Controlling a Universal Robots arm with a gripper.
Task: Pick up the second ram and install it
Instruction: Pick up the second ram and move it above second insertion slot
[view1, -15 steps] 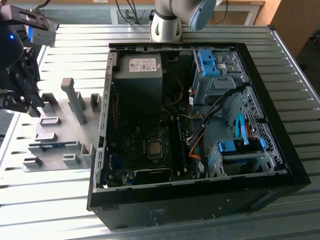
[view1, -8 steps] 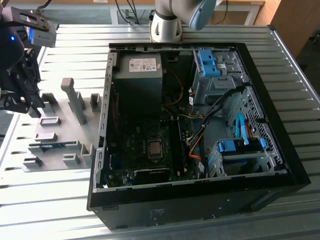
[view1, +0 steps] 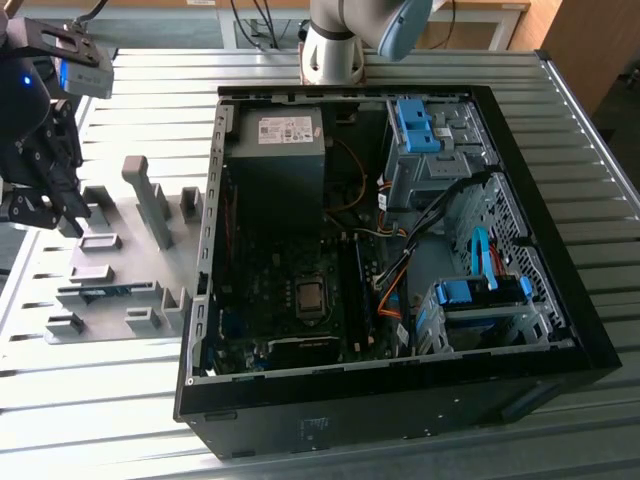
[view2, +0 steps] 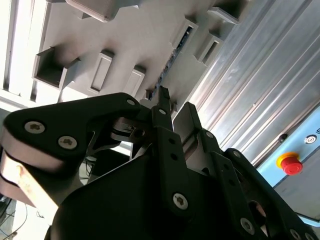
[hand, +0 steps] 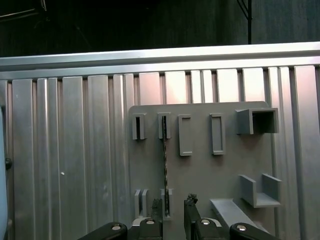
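Two black fingers (hand: 190, 206) of the gripper (hand: 173, 209) stood apart in the first wrist view when I checked. The jaws were open and held nothing. Beyond them the second ram (hand: 164, 165) ran edge-on as a thin dark line through the slotted blocks of the grey fixture plate (hand: 200, 170), its near end roughly in line with the gap between the fingers. I could not tell whether a finger touched it. In the second wrist view I saw the gripper (view2: 175, 107) from behind its own linkages, tips aimed at the same dark strip of ram (view2: 170, 60) seated between its holders, with a red button (view2: 290, 162) off on a pale blue surface. In the exterior view the gripper (view1: 50, 205) hung at the upper left of the frame, over the fixture plate's (view1: 120, 270) outer edge. The ram (view1: 100, 292) showed there as a blue strip lying low in its holders at the left of the frame, below the gripper and apart from it. The open computer case (view1: 400, 420) filled the middle and right of that frame on the ribbed metal table (view1: 100, 420), its green motherboard (view1: 260, 290) exposed, and the arm's base (view1: 335, 50) stood at the top centre behind the case.
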